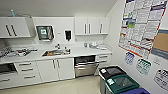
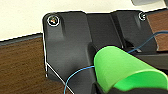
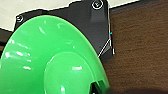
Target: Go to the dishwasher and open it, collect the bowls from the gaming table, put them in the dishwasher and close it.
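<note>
Each claw carries a glossy green plastic bowl (image 3: pixel 50 62), the other (image 2: pixel 122 67); the grip itself cannot be told. The steel-fronted dishwasher (image 1: pixel 85 65) stands far ahead, so a bowl may slip while driving.

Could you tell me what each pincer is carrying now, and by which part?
Each wrist view shows a green bowl close up, probably carried; the hold point cannot be told.

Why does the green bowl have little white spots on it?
In the right wrist view, the white spots on the green bowl are glare from lights on its shiny surface; in the head view, the posters look stretched and slanted by the wide lens.
</note>
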